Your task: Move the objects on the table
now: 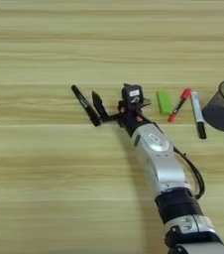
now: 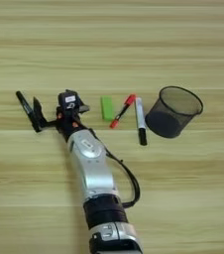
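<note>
Lying flat on striped wood table (image 1: 44, 163): slim black marker (image 1: 79, 97), beside spread tool (image 1: 90, 106) finger.

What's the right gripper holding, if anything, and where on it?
Nothing. The black marker lies beside the right gripper, its near end at the jaws, but they do not clamp it.
</note>
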`<action>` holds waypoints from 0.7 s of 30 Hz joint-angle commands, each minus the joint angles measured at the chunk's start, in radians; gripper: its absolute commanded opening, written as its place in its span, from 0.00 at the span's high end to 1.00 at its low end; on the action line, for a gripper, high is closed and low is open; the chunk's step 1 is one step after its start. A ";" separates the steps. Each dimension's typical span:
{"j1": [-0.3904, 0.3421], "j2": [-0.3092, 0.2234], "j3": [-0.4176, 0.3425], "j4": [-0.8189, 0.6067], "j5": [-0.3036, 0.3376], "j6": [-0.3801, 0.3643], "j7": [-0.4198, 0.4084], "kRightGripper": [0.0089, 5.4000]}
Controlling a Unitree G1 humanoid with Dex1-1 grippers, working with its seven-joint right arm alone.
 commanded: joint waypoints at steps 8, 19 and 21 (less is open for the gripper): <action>-0.100 -0.054 -0.088 -0.011 0.005 -0.018 -0.105 0.01; -0.128 -0.085 -0.140 0.068 0.014 0.004 -0.160 0.01; -0.134 -0.091 -0.147 0.085 0.014 0.009 -0.170 0.01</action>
